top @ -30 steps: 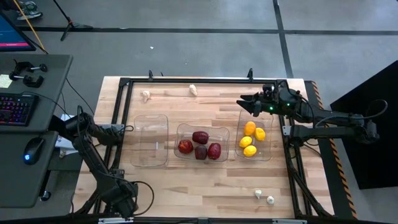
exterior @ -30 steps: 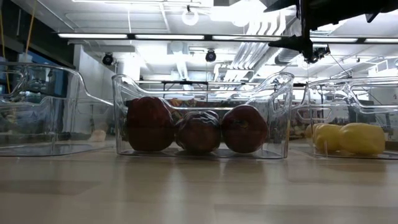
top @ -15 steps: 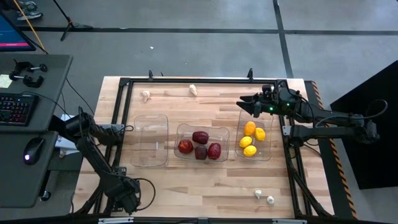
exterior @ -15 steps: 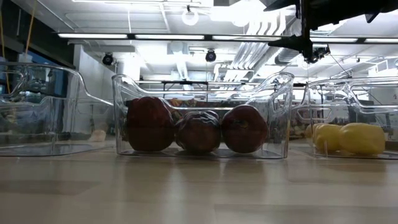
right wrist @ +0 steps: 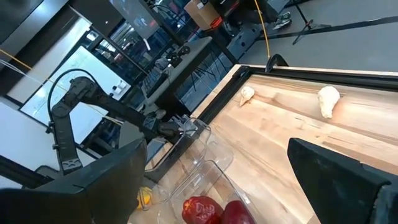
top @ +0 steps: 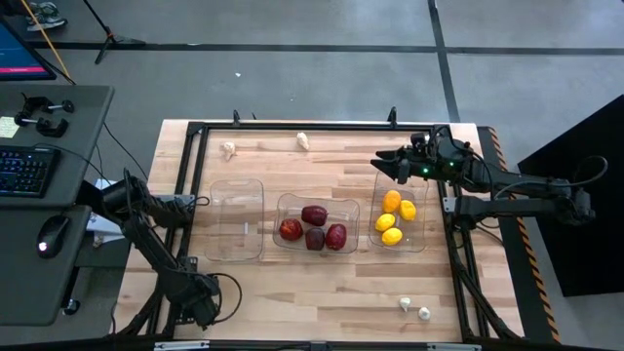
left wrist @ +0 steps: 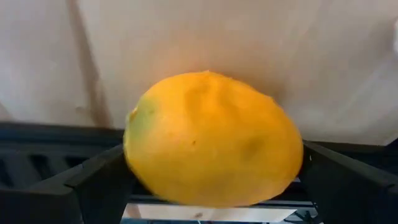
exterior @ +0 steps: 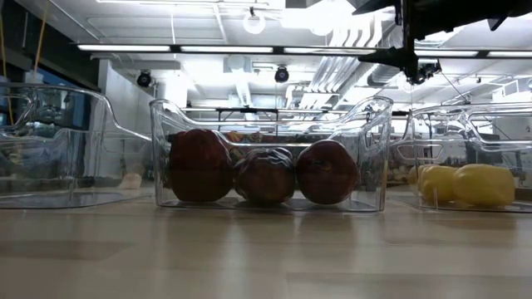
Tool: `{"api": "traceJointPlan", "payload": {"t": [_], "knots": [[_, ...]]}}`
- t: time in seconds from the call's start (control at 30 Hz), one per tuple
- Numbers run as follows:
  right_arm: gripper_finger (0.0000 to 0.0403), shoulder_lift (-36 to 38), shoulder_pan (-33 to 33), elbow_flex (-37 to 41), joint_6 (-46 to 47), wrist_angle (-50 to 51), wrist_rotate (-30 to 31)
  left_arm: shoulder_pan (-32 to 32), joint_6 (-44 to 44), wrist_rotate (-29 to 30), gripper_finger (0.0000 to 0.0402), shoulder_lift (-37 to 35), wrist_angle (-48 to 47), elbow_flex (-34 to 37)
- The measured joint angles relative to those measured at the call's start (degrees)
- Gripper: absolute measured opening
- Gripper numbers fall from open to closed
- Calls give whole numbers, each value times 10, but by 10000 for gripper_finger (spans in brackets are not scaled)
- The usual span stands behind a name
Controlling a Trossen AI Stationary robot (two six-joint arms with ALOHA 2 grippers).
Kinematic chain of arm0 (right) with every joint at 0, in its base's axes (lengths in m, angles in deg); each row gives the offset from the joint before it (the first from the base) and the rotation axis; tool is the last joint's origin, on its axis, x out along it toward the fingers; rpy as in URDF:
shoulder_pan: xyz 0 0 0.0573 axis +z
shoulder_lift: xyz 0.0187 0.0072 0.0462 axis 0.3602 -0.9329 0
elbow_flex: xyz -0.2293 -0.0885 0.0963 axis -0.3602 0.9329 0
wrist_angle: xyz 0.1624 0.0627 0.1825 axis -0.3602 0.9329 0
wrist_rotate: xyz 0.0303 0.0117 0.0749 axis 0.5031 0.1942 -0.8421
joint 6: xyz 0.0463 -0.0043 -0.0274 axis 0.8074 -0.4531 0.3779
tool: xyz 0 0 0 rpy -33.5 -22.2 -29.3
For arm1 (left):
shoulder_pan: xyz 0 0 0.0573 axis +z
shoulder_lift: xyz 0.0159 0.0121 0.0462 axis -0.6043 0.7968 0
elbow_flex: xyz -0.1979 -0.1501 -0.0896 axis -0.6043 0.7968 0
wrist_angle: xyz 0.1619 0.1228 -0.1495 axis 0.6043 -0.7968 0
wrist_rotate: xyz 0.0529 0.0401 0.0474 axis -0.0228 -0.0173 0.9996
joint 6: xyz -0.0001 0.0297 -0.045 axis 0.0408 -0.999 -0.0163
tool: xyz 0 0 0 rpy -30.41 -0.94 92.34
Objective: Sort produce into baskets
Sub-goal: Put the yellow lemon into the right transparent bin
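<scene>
Three clear baskets stand in a row. The left one (top: 237, 219) is empty. The middle one (top: 317, 222) holds several dark red pieces (exterior: 264, 173). The right one (top: 400, 213) holds several yellow and orange lemons (top: 392, 220). My left gripper (top: 202, 295) is over the table's near left part, open around an orange-yellow lemon (left wrist: 211, 140); the gripper hides this lemon in the high view. My right gripper (top: 390, 164) is open and empty above the right basket's far end. Garlic pieces lie at the far left (top: 228, 149), (top: 303, 140) and near right (top: 405, 303). My left gripper has the lemon between its two open fingers, one at each end of the lemon's long axis (left wrist: 132, 163). The lemon fills the gap between the fingers. Whether it rests on the table or is lifted clear, I cannot tell.
A black frame (top: 292, 126) runs around the table's edges. A desk with a keyboard (top: 24, 168) and a mouse stands left of the table. Bare wood lies between the baskets and the near edge (top: 312, 292).
My left arm has shifted a little toward the table's far side, still over its near left part. My right gripper and the baskets have kept still.
</scene>
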Motion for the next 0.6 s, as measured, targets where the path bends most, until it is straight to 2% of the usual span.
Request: {"api": "traceJointPlan", "payload": {"t": [0.2, 0.47, 0.6], "knots": [[379, 0, 0, 0, 1, 18, -1, 0, -15, 0, 382, 0, 26, 10], [379, 0, 0, 0, 2, 24, -1, 9, 2, 17, 305, -8, 24, 10], [379, 0, 0, 0, 6, 24, -1, 17, 42, 47, 290, -43, 22, 10]]}}
